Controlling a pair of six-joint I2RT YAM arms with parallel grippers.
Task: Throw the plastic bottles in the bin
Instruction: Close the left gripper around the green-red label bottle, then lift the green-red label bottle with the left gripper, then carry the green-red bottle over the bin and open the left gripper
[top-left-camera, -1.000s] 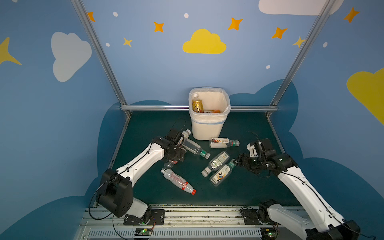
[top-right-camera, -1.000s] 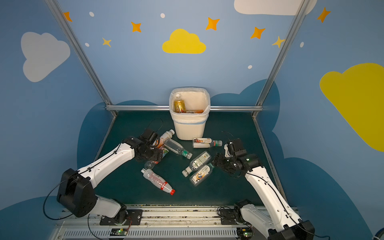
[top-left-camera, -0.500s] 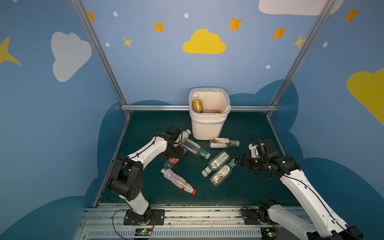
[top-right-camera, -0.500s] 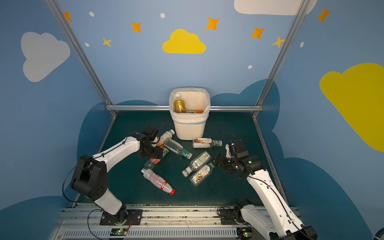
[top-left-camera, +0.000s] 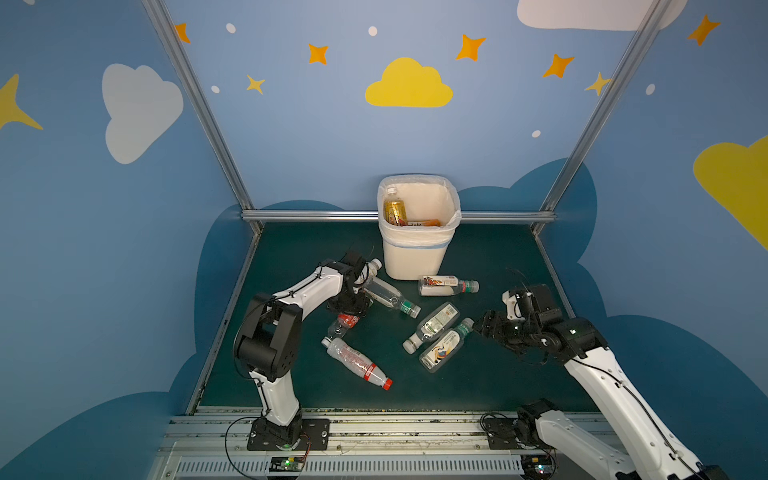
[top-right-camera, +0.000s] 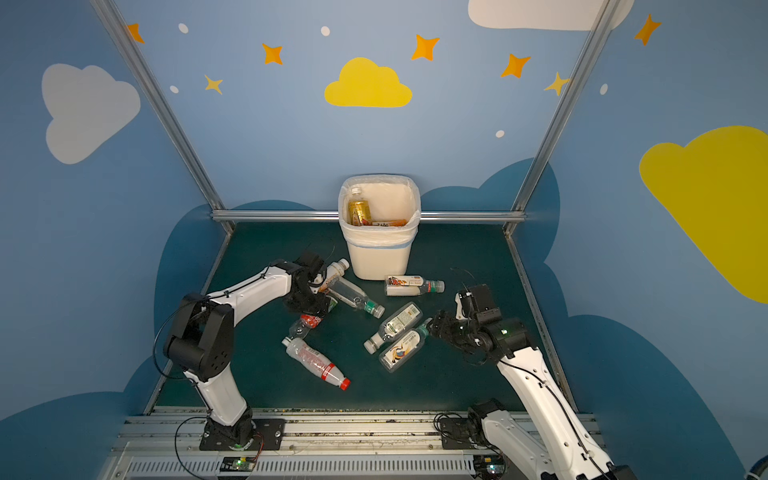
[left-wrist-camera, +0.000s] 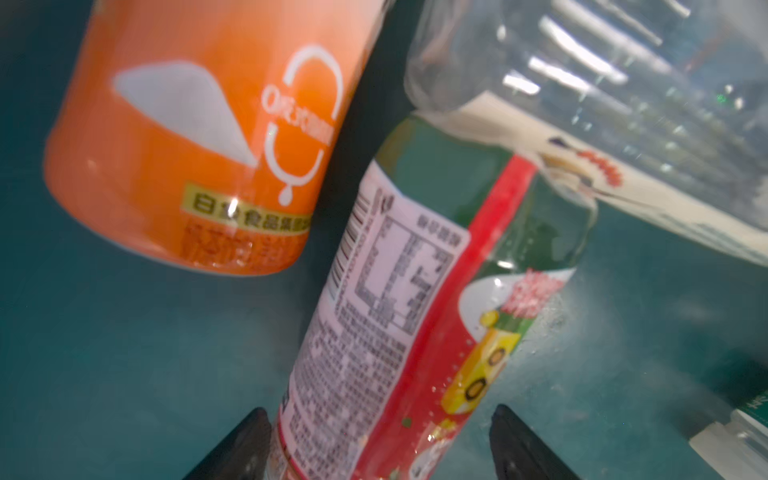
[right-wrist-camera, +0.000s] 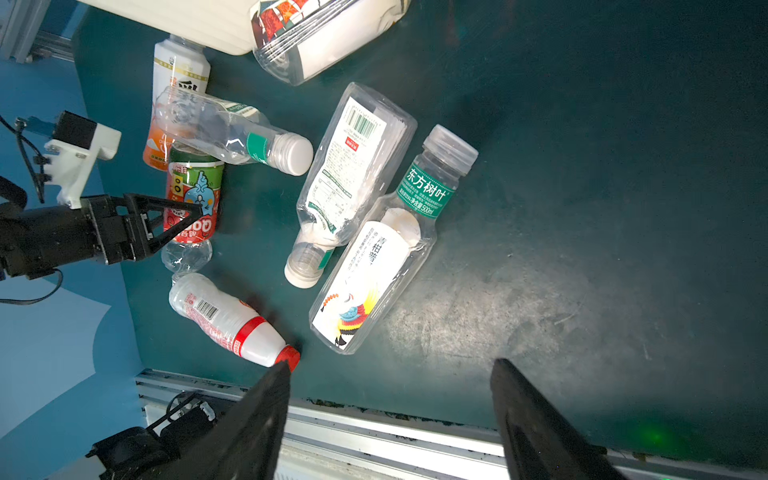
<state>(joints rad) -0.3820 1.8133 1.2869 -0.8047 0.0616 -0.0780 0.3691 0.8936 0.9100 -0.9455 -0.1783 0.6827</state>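
Left gripper (left-wrist-camera: 378, 411) stands part-open astride the red-green bottle (left-wrist-camera: 395, 311), one jaw touching it, at 9 o'clock on the mat (top-left-camera: 478, 386). Right gripper (right-wrist-camera: 390, 362) is wide open and empty at 3 o'clock. Other bottles (top-left-camera: 436, 322) lie mid-mat, and the bin (top-left-camera: 415, 253) is at 12 o'clock.

Fallen bottles (top-left-camera: 439, 321) before upright lined bin (top-left-camera: 415, 259)

clear: bare mat (top-left-camera: 478, 382) front-right | obstacles: plastic bottles (top-left-camera: 436, 326) strewn mid-mat; bin (top-left-camera: 415, 259) at back wall
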